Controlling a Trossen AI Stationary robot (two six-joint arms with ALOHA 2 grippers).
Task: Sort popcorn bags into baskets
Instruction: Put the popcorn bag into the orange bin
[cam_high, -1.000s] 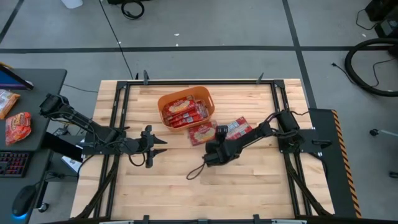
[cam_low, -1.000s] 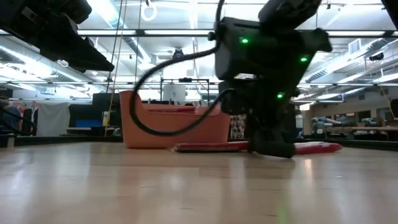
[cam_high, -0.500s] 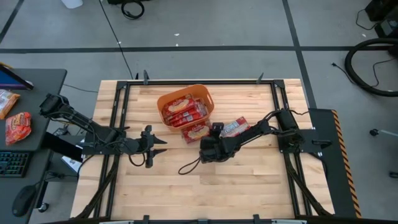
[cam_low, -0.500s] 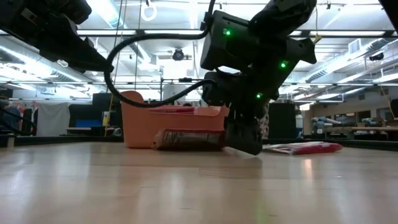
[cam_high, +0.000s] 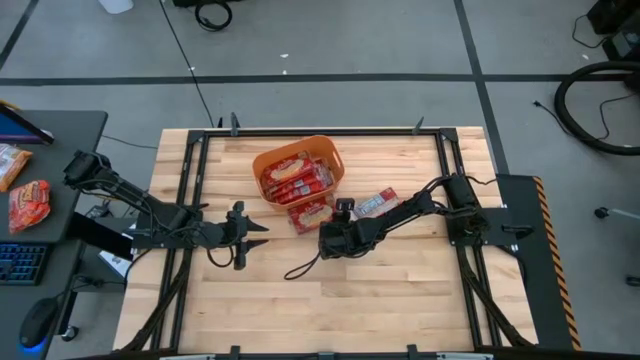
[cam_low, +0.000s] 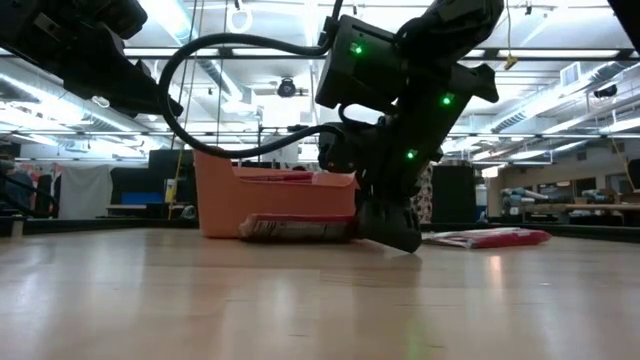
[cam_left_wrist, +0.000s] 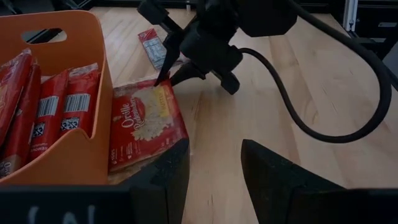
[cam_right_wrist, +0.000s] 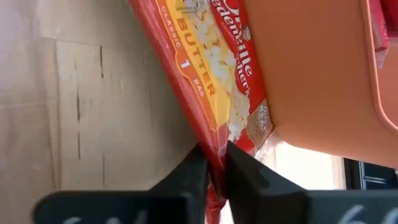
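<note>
Your right gripper (cam_high: 327, 232) sits just right of centre in the high view, low on the wooden surface (cam_high: 400, 300). Its two fingers (cam_right_wrist: 194, 177) are pinched nearly together on the edge of a red popcorn bag (cam_high: 311, 213), and the right wrist view shows that bag's edge caught between them. The bag is tilted, its gripped edge raised off the surface, printed side up, with its far side pressed against the outer wall of the orange basket (cam_high: 297, 152). In the left wrist view you can see the same bag (cam_left_wrist: 145, 123) tucked against the basket's wall (cam_left_wrist: 93, 143), with the right gripper (cam_left_wrist: 163, 78) at its far corner.

The basket stands in the upper middle of the high view and already holds several red popcorn bags (cam_high: 296, 182) standing side by side. One more bag (cam_high: 374, 203) lies on the surface to the right of the held one, partly under the right arm.

Your left gripper (cam_high: 262, 228) waits at centre left of the high view, fingers spread and holding nothing, pointed toward the basket.
</note>
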